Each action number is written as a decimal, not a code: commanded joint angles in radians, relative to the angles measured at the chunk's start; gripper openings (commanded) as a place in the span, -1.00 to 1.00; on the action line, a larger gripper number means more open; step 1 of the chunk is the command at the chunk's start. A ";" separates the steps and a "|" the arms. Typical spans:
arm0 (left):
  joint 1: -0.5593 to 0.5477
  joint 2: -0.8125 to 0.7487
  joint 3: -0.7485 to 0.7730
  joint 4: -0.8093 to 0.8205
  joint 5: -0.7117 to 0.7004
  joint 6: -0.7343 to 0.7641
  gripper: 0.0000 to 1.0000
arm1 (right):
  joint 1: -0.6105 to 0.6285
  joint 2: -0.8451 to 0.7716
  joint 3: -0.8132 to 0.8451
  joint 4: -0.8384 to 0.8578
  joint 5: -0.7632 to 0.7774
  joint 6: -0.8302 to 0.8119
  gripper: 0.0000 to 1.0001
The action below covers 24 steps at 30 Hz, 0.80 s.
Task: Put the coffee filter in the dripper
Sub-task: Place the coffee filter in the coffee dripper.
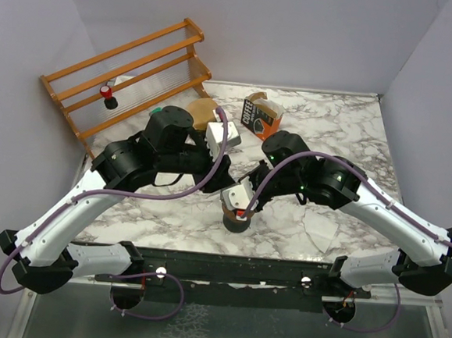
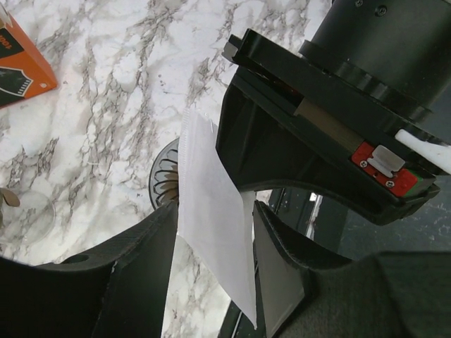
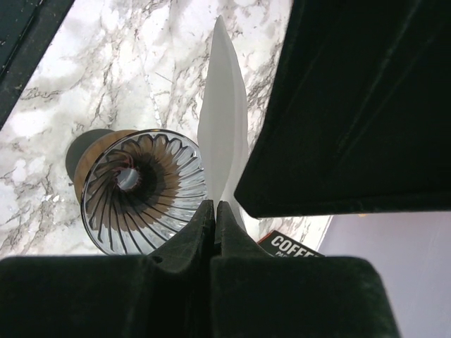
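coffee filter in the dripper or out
Out: the filter is held beside the dripper, whose ribbed cone shows bare inside.

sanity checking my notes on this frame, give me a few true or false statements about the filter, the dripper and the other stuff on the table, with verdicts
1. The right pincer is shut on the white paper coffee filter. True.
2. The filter already sits in the clear ribbed glass dripper. False: the dripper is empty and the filter is in the pincer's grip.
3. The orange cardboard coffee box is on the marble table. True.
4. The wooden rack stands at the table's right edge. False: it is at the far left corner.
5. The left pincer has its fingers pressed together. False: they stand apart, with the filter between them.
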 commanded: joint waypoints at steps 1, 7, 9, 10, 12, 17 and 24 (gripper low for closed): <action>-0.009 0.004 -0.017 0.013 0.029 -0.014 -0.03 | 0.010 -0.012 -0.011 0.024 0.015 0.014 -0.99; -0.012 0.009 -0.030 0.016 -0.012 -0.012 -0.03 | 0.010 -0.010 -0.013 0.028 0.010 0.015 -0.99; -0.014 0.011 -0.034 0.018 -0.023 -0.011 -0.04 | 0.010 -0.011 -0.013 0.029 0.006 0.015 -0.99; -0.014 0.014 -0.036 0.018 -0.023 -0.011 -0.04 | 0.010 -0.012 -0.014 0.030 0.005 0.016 -0.99; -0.016 0.019 -0.037 0.018 -0.036 -0.008 -0.05 | 0.010 -0.014 -0.015 0.032 0.006 0.016 -0.99; -0.019 0.028 -0.041 0.022 -0.081 0.002 -0.06 | 0.010 -0.014 -0.016 0.028 0.002 0.014 -0.99; -0.021 0.031 -0.046 0.025 -0.141 0.006 -0.10 | 0.010 -0.022 -0.026 0.021 -0.004 0.015 -0.99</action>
